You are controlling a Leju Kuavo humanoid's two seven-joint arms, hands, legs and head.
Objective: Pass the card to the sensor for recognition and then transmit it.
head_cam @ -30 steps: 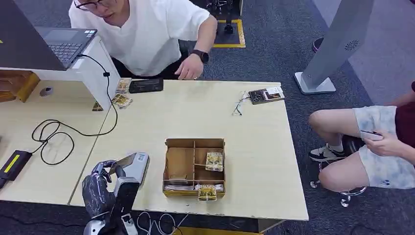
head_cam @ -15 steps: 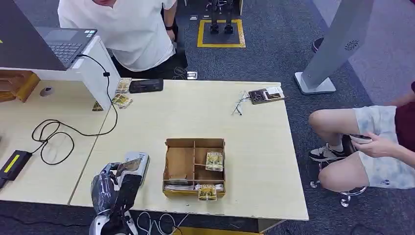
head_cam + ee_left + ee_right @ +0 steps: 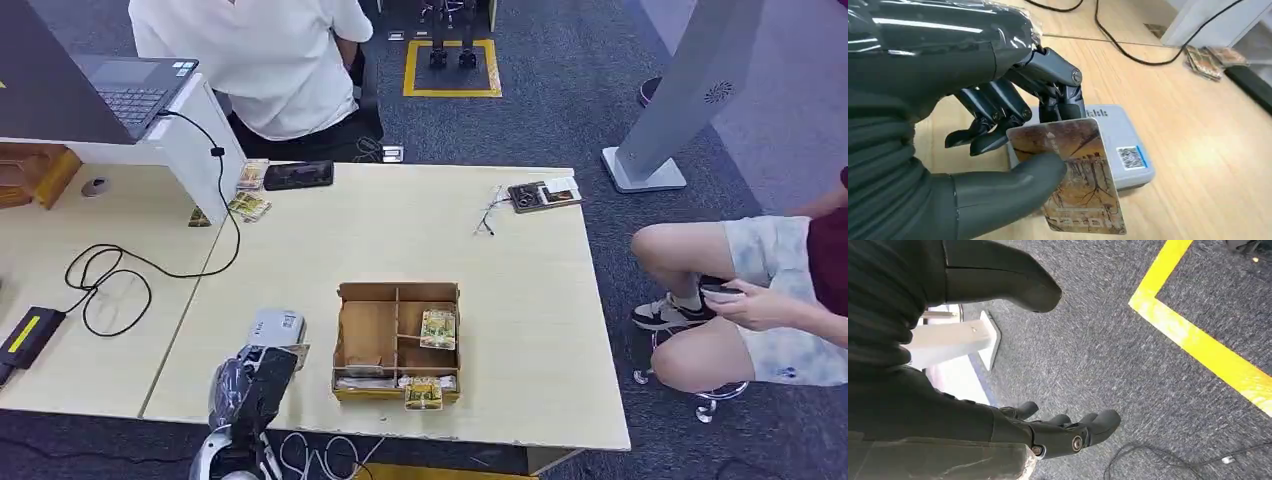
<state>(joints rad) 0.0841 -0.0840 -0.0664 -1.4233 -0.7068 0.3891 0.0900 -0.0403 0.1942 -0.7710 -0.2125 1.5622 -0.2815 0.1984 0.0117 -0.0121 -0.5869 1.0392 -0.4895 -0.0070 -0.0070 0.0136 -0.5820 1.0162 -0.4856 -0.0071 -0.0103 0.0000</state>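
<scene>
Lighting: bright, even, overhead; your left hand [image 3: 938,75] shows glare at 11 o'clock; shadows soft; focus sharp.

I'm looking at an office or robotics test room. Dark grey carpet tile floor [image 3: 560,110] with a yellow taped square outline [image 3: 452,68] marks a standing spot. Two pale wooden desks [image 3: 400,230] sit pushed together, one carrying an open dark grey laptop [image 3: 125,85] on a white stand, with a black looped cable [image 3: 110,275] trailing from it. A person in a white shirt [image 3: 260,55] sits at the far edge; another sits on a wheeled chair [image 3: 700,400]. A tall grey kiosk pedestal [image 3: 680,100] stands on the carpet.
</scene>
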